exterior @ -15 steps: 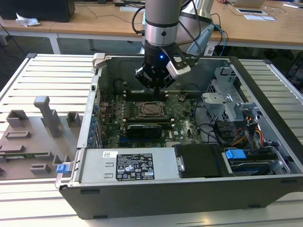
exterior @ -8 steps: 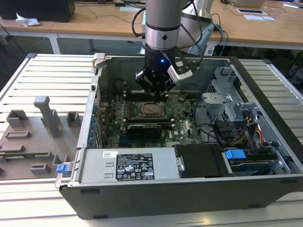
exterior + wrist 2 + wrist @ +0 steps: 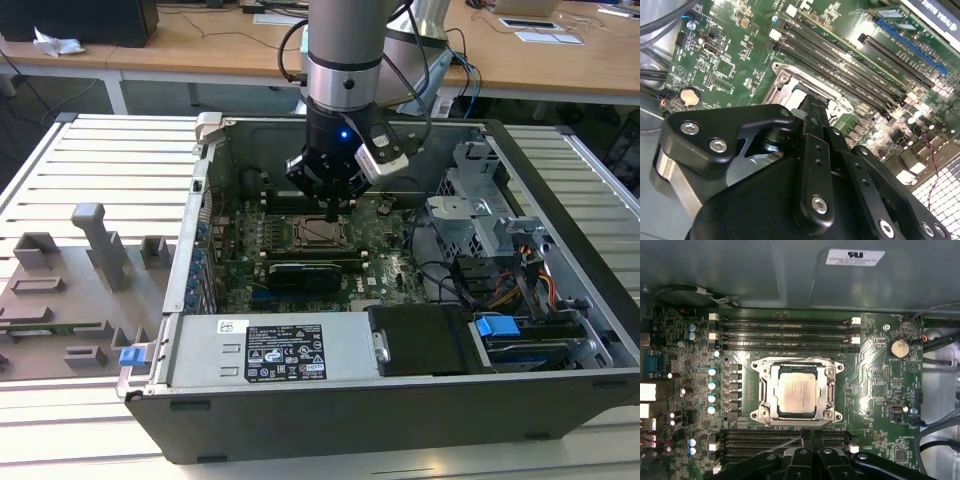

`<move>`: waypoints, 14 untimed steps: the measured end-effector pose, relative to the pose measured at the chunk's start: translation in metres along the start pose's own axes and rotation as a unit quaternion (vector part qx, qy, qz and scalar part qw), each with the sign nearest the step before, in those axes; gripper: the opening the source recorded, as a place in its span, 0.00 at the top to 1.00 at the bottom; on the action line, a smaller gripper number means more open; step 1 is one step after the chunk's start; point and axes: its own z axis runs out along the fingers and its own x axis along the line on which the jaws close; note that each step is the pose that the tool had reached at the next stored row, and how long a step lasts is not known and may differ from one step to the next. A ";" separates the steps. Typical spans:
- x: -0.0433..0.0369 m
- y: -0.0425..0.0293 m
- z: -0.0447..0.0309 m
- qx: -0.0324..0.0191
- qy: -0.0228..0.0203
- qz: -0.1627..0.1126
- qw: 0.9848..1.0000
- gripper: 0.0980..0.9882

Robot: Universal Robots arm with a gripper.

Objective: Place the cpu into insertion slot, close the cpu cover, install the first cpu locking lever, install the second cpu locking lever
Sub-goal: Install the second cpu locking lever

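a black, multi-link end effector on a single silver-and-grey robot arm hangs inside an open dark-grey computer case, its fingertips drawn together into a narrow point with nothing visibly pinched between them. in the first wrist view that tip sits right at one edge of the square, silvery-rimmed insertion slot on the green motherboard, so the socket lies directly ahead of the tip and just beyond it. one small, flat, pale silver-grey square cpu already rests in the slot, and one thin silvery metal frame, the cpu cover, lies closed around it, the chip's top showing through its window. whether the tip is touching a locking lever cannot be told. counted: one arm, one cpu, one slot, one cover, and two banks of long black memory slots, one on each side of the socket. the case stands on a pale slatted bench.
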 end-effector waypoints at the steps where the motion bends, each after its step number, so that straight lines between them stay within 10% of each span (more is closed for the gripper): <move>1: 0.0000 -0.0011 0.0000 0.000 0.000 0.000 1.000 0.99; 14: 0.0005 -0.0220 0.0002 0.000 0.000 0.000 1.000 0.99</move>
